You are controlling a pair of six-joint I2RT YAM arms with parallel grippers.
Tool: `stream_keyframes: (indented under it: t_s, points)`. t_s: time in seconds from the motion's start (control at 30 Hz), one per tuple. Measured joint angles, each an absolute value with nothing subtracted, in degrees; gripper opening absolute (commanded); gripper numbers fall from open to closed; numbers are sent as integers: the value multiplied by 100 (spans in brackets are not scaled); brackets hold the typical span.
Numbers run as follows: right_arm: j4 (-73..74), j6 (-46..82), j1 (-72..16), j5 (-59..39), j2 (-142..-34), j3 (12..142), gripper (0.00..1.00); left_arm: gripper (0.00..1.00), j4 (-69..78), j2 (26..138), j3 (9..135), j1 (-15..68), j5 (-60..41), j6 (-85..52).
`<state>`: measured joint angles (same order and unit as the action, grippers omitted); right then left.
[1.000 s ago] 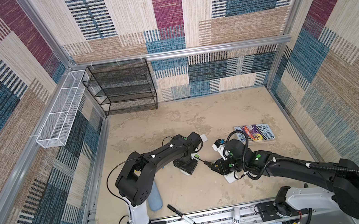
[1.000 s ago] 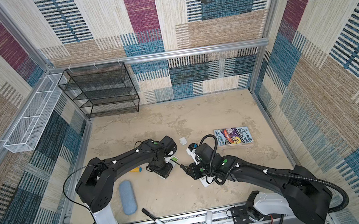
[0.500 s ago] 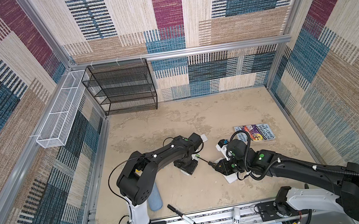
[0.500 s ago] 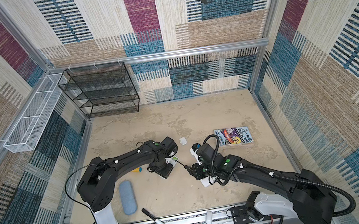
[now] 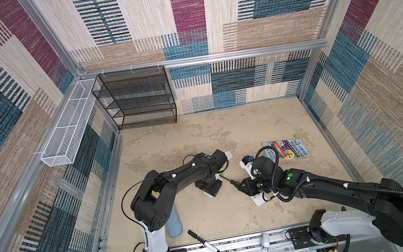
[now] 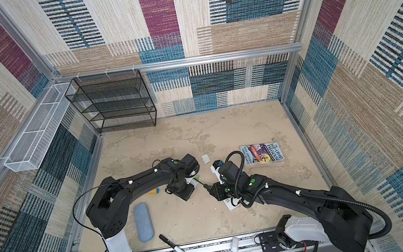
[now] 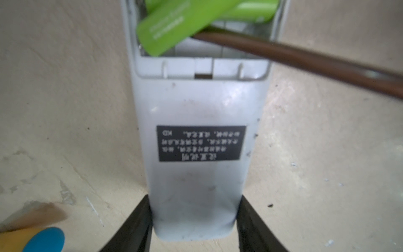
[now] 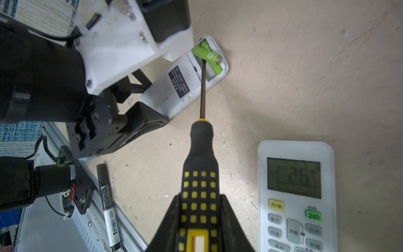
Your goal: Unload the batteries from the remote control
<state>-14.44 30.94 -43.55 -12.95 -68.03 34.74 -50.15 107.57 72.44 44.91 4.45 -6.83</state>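
With the left gripper (image 7: 195, 200) clamping the face-down white plastic remote control (image 7: 200, 104), the right gripper (image 8: 199, 200), pinching the black-and-yellow screwdriver (image 8: 200, 152), should pry slowly under the half-lifted lime green cylindrical battery (image 8: 205, 54) lying across its bay.

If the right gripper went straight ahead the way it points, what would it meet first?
The right gripper holds a black-and-yellow screwdriver; its tip sits under the tilted lime green battery in the open white remote control, so that battery likely comes first.
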Motion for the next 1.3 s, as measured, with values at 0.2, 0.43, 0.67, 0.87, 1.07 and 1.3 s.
stream_keyframes:
  t_s: [0.2,0.43,0.67,0.87,1.07,1.3]
  points:
    - [-1450,3092,-4355,-1170,-6716,3518,0,52,-5030,10709,7210,4491,427,-663]
    - [-1492,3092,-4355,-989,-6635,3485,0,51,-5037,10700,7188,4491,425,-661]
    - [-1494,3070,-4353,-987,-6606,3441,0,52,-5022,10728,7183,4491,427,-663]
    - [-1623,3046,-4353,-991,-6484,3363,0,52,-4995,10735,7179,4491,427,-690]
    - [-1756,2965,-4355,-1162,-6331,3347,0,52,-4980,10735,7166,4495,423,-722]
    - [-1787,2939,-4353,-1326,-6416,3387,0,52,-4952,10735,7140,4501,410,-735]
